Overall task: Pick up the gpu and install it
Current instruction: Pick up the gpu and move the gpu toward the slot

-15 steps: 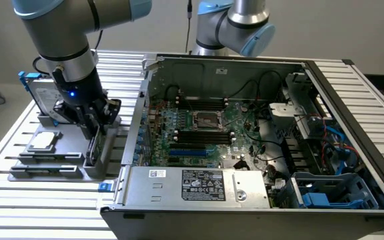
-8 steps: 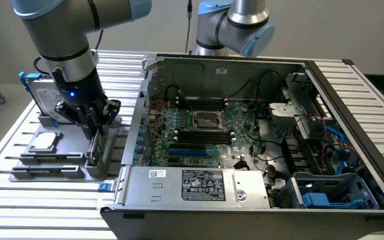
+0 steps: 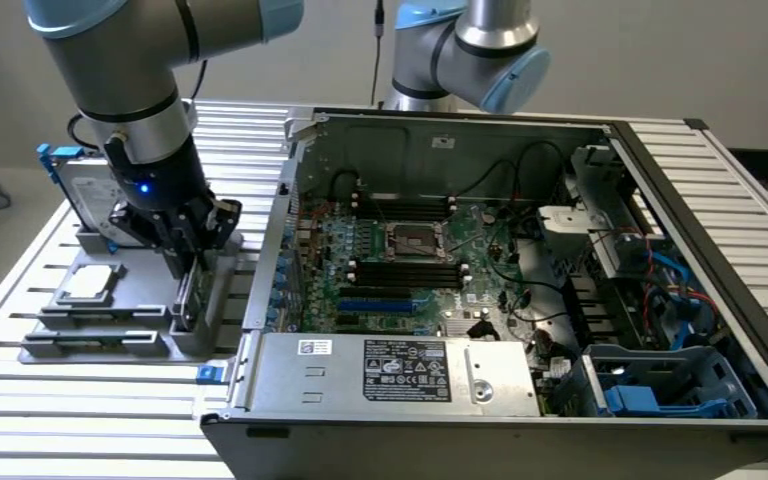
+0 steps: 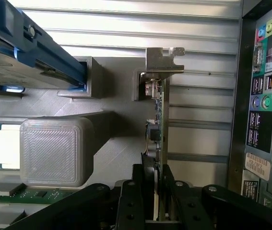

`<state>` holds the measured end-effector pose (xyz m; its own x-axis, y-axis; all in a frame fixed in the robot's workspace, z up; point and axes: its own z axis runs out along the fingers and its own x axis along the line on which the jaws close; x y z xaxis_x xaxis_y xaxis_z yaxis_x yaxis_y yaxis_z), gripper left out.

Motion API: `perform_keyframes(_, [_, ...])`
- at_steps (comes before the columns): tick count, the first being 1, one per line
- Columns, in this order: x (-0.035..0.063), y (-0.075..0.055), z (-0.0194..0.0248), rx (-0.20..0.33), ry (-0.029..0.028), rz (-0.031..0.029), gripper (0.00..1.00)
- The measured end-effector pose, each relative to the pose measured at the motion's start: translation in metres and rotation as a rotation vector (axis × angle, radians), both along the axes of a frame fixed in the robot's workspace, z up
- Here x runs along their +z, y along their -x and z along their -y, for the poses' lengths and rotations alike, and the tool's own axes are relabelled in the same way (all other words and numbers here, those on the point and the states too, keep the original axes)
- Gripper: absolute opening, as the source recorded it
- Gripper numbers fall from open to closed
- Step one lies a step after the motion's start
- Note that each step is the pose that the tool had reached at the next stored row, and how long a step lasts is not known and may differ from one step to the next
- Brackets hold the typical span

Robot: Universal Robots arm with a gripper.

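The gpu [image 3: 187,293] stands on edge in a slot of the grey fixture [image 3: 104,345] on the exterior view's left, beside the open computer case [image 3: 651,180]. My gripper [image 3: 184,255] reaches straight down onto it. In the wrist view the gpu [image 4: 157,110] shows edge-on, a green board with its silver end bracket [image 4: 163,60] at the far end. My gripper [image 4: 156,175] has one black finger [image 4: 138,191] pressed against each face of the card, shut on it. The card still rests in the fixture.
The fixture also carries a silver hard drive with blue rails [image 3: 80,180] and a square processor chip [image 3: 88,284]. The case's motherboard [image 3: 398,250] lies exposed to the exterior view's right, and its rear port panel [image 4: 265,96] is close by. A second arm [image 3: 471,50] stands behind the case.
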<state>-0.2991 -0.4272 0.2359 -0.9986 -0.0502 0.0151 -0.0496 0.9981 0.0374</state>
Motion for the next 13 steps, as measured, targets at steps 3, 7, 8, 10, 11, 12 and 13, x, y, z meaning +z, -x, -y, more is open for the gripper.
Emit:
perform_keyframes(3, [0.0019,0.0,0.0,0.0,-0.0013,-0.0003,0.27])
perform_keyframes(7, [0.011,0.001,0.0,0.0,-0.0054,-0.0012,0.27])
perform_keyframes(8, [0.0139,0.001,0.0,0.0,-0.006,-0.0015,0.27])
perform_keyframes(10, [0.0202,0.001,0.0,0.0,-0.0073,-0.0019,0.27])
perform_keyframes(11, [0.0233,0.001,0.0,0.0,-0.0079,-0.0021,0.27])
perform_keyframes(12, [0.0266,0.001,0.0,0.0,-0.0085,-0.0021,0.27])
perform_keyframes(13, [0.0302,0.001,0.0,0.0,-0.009,-0.0022,0.27])
